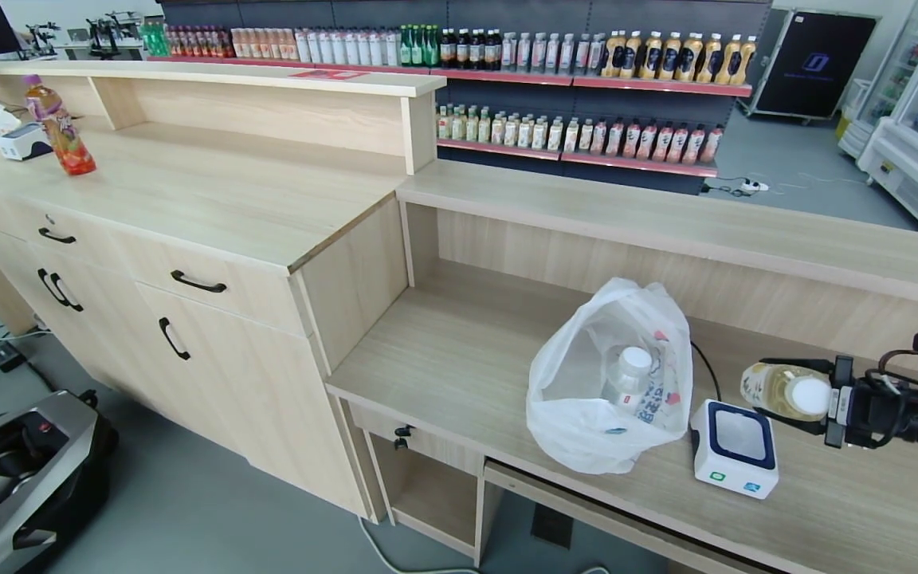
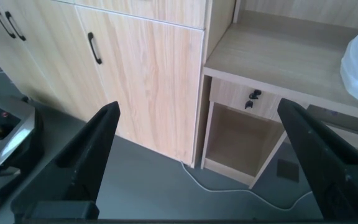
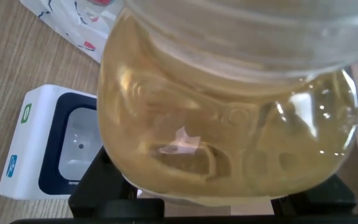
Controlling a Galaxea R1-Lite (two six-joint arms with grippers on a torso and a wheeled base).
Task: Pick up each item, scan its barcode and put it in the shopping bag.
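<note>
My right gripper (image 1: 821, 399) is shut on a bottle of yellow drink (image 1: 782, 391) with a white cap, held on its side just above and to the right of the white barcode scanner (image 1: 735, 449). In the right wrist view the bottle (image 3: 229, 118) looms close, with the scanner (image 3: 55, 146) on the counter below it. The white shopping bag (image 1: 610, 375) stands open to the left of the scanner, with a white-capped bottle (image 1: 629, 375) inside. My left gripper (image 2: 197, 162) hangs open over the floor, in front of the cabinets.
The scanner's cable (image 1: 704, 368) runs behind the bag. A higher counter (image 1: 188, 199) at the left carries an orange drink bottle (image 1: 60, 127), a second scanner (image 1: 25, 141) and a bag. Drink shelves (image 1: 586, 80) line the back. The lower counter (image 1: 459, 351) has free room left of the bag.
</note>
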